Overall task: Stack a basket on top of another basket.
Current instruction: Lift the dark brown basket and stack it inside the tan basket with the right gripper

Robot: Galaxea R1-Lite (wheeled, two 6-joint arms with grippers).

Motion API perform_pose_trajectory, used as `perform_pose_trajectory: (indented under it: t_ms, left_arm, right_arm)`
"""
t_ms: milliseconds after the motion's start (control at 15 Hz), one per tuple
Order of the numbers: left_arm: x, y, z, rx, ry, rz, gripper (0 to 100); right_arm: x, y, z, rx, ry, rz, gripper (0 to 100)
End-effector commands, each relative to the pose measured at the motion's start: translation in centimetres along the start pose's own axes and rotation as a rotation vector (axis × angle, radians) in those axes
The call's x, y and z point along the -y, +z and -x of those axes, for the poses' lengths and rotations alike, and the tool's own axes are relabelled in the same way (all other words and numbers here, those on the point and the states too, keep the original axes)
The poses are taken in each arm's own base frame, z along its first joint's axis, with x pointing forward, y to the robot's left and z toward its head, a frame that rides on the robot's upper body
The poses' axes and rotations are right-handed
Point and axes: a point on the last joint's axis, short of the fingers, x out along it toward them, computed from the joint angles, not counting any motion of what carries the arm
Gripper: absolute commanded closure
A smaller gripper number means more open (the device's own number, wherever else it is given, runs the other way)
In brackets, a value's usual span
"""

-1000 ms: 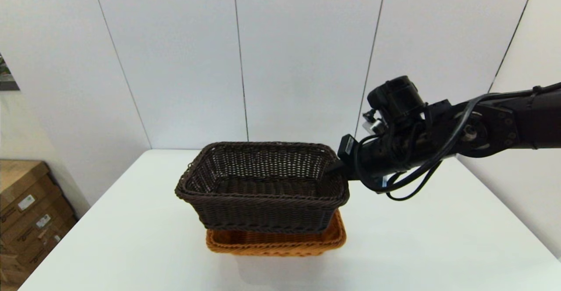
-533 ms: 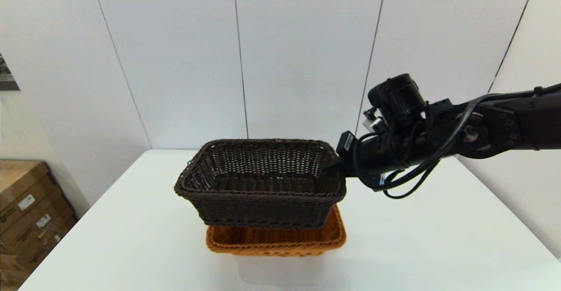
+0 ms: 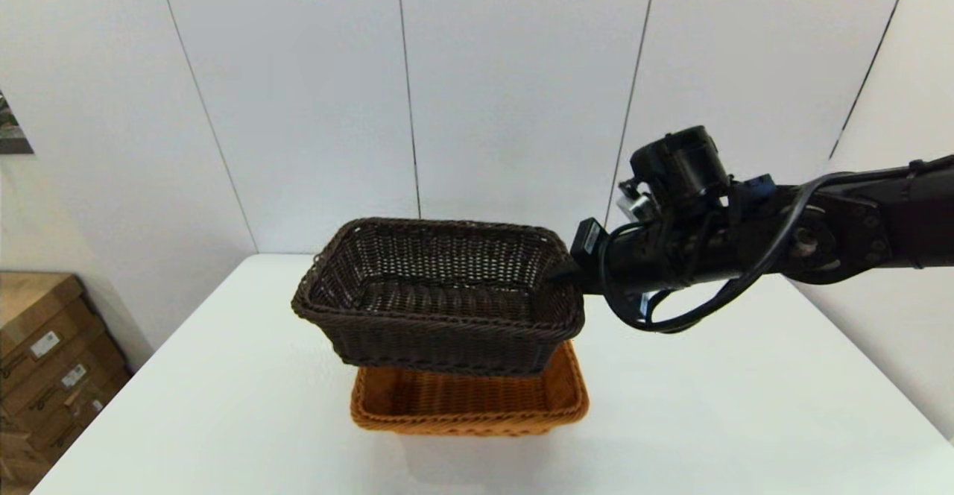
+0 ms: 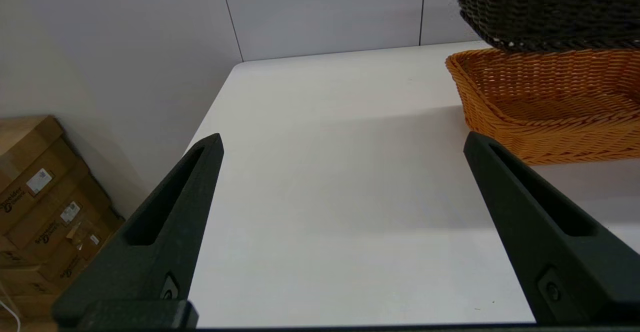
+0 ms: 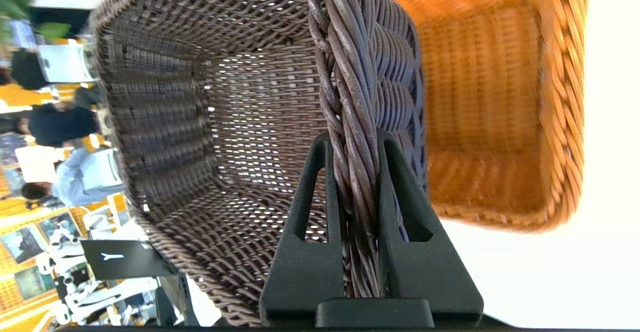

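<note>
**Above the orange-tan basket: dark basket held higher than a second ago**

Over the orange-tan basket (image 3: pixel 469 402), your right end effector (image 5: pixel 354 142) has its two fingers pinched tight on the braided rim of the dark brown basket (image 3: pixel 440 297), one finger inside the wall and one outside. The grip sits on the dark basket's short end, the one on the robot's right, with the arm reaching in level from that side. The dark basket hangs in the air directly over the orange-tan one and is offset a little toward the robot's left, so the orange-tan basket's right corner and near rim stick out from under it. You can see a clear gap between the dark basket's underside and the orange-tan rim, so the two are not touching. The orange-tan basket rests on the white surface (image 3: pixel 745 405).

Compared with one second ago, the dark basket sits higher and more of the orange-tan basket's inside is exposed below it. The orange-tan basket has not moved.

Your left end effector (image 4: pixel 342 139) is well apart from the orange-tan basket, well above the surface on the robot's left, fingers spread wide and holding nothing.
</note>
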Motion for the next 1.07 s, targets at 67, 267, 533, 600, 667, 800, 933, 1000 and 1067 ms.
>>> perform_pose_trajectory:
  t_ms: [67, 267, 533, 600, 667, 800, 933, 1000, 1067]
  left_arm:
    - [0.0, 0.0, 0.0, -0.001, -0.001, 0.000, 0]
    - [0.0, 0.0, 0.0, -0.001, -0.001, 0.000, 0]
    - [0.0, 0.0, 0.0, -0.001, 0.001, 0.000, 0]
    - [0.0, 0.0, 0.0, -0.001, 0.001, 0.000, 0]
    - [0.0, 0.0, 0.0, -0.001, -0.001, 0.000, 0]
    - [0.0, 0.0, 0.0, -0.001, -0.001, 0.000, 0]
    - [0.0, 0.0, 0.0, -0.003, 0.001, 0.000, 0]
    - [0.0, 0.0, 0.0, -0.001, 0.001, 0.000, 0]
    - [0.0, 0.0, 0.0, -0.001, -0.001, 0.000, 0]
  right_arm:
    - [0.3, -0.2, 0.0, -0.007, -0.007, -0.009, 100]
    - [0.5, -0.3, -0.1, -0.011, -0.015, -0.009, 100]
    - [1.3, -0.9, 0.0, -0.025, -0.037, 0.018, 100]
    - [1.4, -1.0, 0.0, -0.029, -0.040, 0.016, 100]
    - [1.5, -1.0, 0.0, -0.033, -0.040, 0.017, 100]
    - [1.4, -1.0, -0.1, -0.027, -0.034, 0.020, 100]
    - [1.5, -0.9, -0.5, -0.002, -0.003, 0.030, 100]
    - [1.6, -0.9, -0.6, 0.002, 0.001, 0.032, 100]
    - [1.7, -0.9, -0.7, 0.002, 0.000, 0.031, 100]
